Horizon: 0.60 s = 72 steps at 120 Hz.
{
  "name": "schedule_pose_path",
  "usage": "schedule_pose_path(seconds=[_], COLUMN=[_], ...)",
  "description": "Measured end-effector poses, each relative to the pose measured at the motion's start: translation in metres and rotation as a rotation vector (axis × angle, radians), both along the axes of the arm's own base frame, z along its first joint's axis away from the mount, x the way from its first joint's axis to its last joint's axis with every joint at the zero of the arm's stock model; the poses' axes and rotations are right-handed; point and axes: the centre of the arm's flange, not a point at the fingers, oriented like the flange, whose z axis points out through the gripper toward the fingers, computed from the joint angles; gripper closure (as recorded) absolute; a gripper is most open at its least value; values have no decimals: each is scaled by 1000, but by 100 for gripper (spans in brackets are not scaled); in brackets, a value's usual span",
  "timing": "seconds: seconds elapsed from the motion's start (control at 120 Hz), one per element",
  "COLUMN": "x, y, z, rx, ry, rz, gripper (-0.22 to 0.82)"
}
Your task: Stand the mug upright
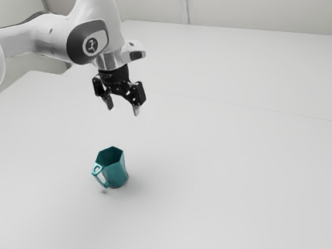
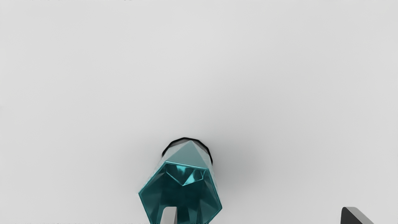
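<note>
Fingers (image 1: 136, 110) are held well apart above the teal mug (image 1: 115, 173), whose mouth is partly covered by one of them in the wrist view. On the tabletop (image 1: 236, 184), the mug is seen standing, mouth upward.

A teal, faceted mug (image 1: 116, 172) with a six-sided rim stood upright on the pale tabletop, its mouth open upward and its looped handle angled toward the camera and the exterior view's left.
</note>
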Motion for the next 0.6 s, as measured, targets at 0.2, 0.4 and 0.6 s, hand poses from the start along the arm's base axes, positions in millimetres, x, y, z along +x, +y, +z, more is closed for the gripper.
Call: schedule_pose_path(seconds=[0.2, 0.4, 0.6], x=[10, 9, 6], y=[19, 35, 45], z=[37, 74, 92], rx=[5, 8, 11], ry=[-4, 1, 22], rz=[32, 58, 77], gripper=[3, 2, 2])
